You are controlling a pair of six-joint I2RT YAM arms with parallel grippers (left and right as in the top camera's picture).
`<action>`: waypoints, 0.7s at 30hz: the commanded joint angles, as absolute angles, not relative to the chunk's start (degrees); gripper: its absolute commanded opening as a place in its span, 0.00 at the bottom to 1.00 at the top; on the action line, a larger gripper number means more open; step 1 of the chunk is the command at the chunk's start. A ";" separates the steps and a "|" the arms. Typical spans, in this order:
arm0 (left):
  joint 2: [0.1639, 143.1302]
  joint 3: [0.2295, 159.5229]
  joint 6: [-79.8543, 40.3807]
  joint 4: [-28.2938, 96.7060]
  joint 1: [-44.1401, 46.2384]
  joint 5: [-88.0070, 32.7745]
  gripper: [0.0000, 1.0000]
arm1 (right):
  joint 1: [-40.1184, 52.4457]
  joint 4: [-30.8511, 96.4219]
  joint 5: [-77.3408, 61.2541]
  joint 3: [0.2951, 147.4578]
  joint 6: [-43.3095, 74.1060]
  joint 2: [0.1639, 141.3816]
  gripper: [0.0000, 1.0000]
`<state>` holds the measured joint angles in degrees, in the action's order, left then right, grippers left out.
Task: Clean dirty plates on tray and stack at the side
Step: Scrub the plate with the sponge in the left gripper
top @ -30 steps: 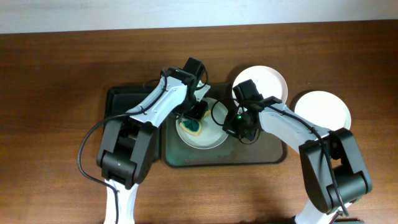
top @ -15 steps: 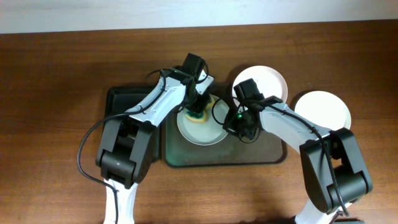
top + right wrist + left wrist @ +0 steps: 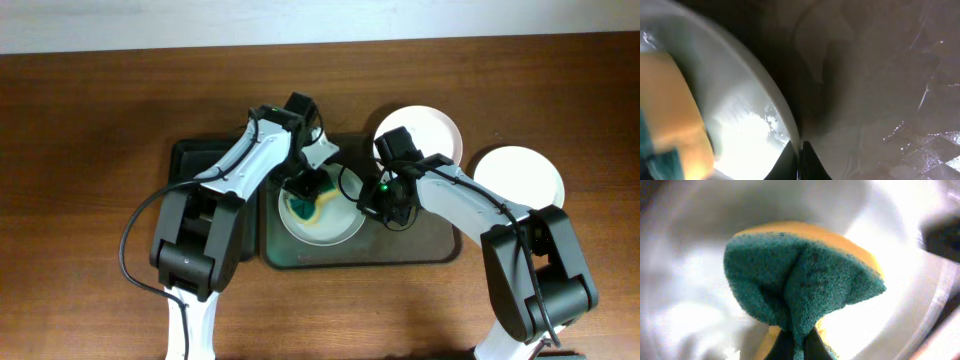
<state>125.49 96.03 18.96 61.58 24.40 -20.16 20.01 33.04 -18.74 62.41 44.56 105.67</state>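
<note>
Now: sponge on plate, rim pinched – handling notes

Plate sits flat on dark tray, centre-left part. L gripper is pinched tight on a fold of the sponge. Green scour face points at the cam, yellow foam is behind, and the sponge body presses into the plate's well. R gripper is closed thin on the plate rim at its right edge, one finger inside and one outside, so it acts as an anchor.

Handling, as judged:
- Plate looks stiff, glazed and prob ceramic, so breakable if dropped or knocked on tray lip.
- Wet sheen and streaks on plate and tray in R wrist view, so expect it to be slippery. A rim pinch could slide under sideways scrub load.
- Only the rim offers a hold; the well is too shallow and smooth. Pinch deep over the lip, not at the tip.
- One-edge hold means the plate will sag and twist on lifting. Keep it low and level.
- Sponge is soft, light, squashes freely, and a central pinch suits it.

Rear plate and outer plate lie apart, not stacked, the rear one at the tray's back right edge, the outer one right of the tray on the table. Both look bare white.
</note>
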 commanded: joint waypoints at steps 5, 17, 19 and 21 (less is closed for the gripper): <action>125.67 95.57 16.36 48.14 24.58 -16.64 0.00 | 19.75 32.73 -18.04 62.98 44.58 106.19 0.04; 125.67 95.57 -7.35 59.24 24.75 5.76 0.00 | 19.75 32.71 -18.09 62.98 44.42 106.19 0.04; 125.67 95.57 -3.81 62.26 24.75 1.80 0.00 | 19.75 32.71 -18.22 62.98 44.40 106.19 0.04; 125.67 95.59 3.62 64.88 24.75 -4.25 0.00 | 19.75 32.58 -18.24 62.98 44.40 106.19 0.04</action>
<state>125.19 96.66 -5.52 60.66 26.04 2.17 20.14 32.49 -20.14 62.89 43.57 105.71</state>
